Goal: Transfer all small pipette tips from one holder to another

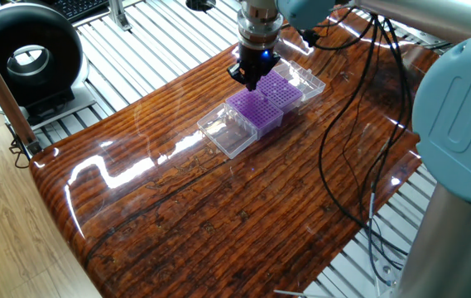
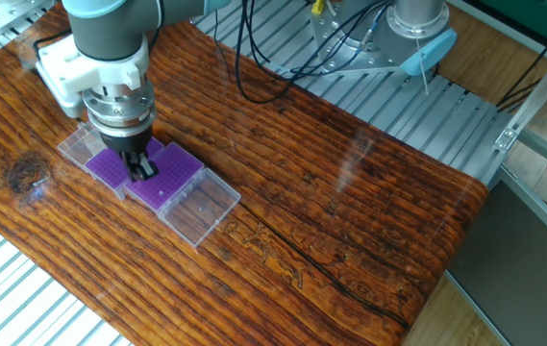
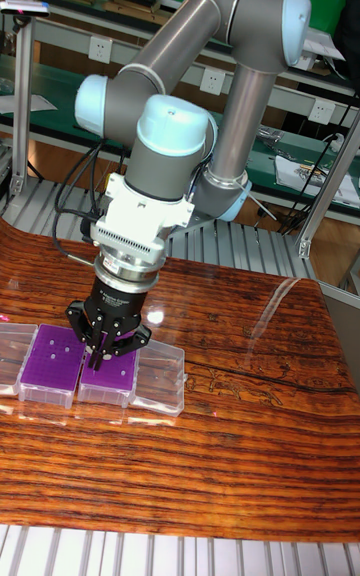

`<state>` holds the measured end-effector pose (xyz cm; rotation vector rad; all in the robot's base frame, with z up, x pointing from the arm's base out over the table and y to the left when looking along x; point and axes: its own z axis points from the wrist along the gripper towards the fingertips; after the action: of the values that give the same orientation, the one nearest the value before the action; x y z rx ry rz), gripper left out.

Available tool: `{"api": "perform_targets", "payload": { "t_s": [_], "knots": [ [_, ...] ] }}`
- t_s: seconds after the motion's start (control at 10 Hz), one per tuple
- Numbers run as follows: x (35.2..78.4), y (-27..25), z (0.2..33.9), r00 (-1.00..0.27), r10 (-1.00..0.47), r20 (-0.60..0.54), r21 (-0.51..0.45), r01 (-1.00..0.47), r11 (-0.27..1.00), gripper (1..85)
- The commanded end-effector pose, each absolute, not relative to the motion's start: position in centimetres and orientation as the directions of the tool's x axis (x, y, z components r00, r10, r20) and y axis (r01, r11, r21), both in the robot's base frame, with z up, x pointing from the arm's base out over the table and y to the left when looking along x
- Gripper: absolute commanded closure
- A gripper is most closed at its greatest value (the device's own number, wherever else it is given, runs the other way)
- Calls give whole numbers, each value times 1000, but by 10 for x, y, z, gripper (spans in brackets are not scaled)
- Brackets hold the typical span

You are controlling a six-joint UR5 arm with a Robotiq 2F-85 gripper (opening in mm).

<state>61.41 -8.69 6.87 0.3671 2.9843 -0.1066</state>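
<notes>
Hovered black two-finger gripper (image 3: pixel 103 348), fingers nearly pressed together, pinched tip indiscernible, over purple grid rack (image 3: pixel 112 372); risked misaligned insertion, nudging rack.

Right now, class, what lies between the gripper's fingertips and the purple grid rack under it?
Nothing visible: in the tall fixed view, the gripper hangs just above the purple grid rack. Any tip it holds is too small to see.

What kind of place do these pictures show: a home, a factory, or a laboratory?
Most likely a robotics laboratory or workshop. A robot arm works at a wooden table over purple pipette-tip racks, with loose cables nearby and workbenches with wall sockets behind.
</notes>
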Motion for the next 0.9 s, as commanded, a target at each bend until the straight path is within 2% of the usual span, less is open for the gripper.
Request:
{"api": "perform_targets", "payload": {
  "t_s": [0.0, 0.3, 0.5, 0.8],
  "knots": [
    [609, -90, 82, -959, 254, -126, -54, 262, 964, 843],
    [603, -97, 89, -962, 245, -119, -63, 254, 965, 843],
    [603, -108, 91, -968, 217, -127, -101, 230, 968, 843],
    [608, -121, 93, -975, 179, -132, -98, 192, 976, 843]
  ]
}}
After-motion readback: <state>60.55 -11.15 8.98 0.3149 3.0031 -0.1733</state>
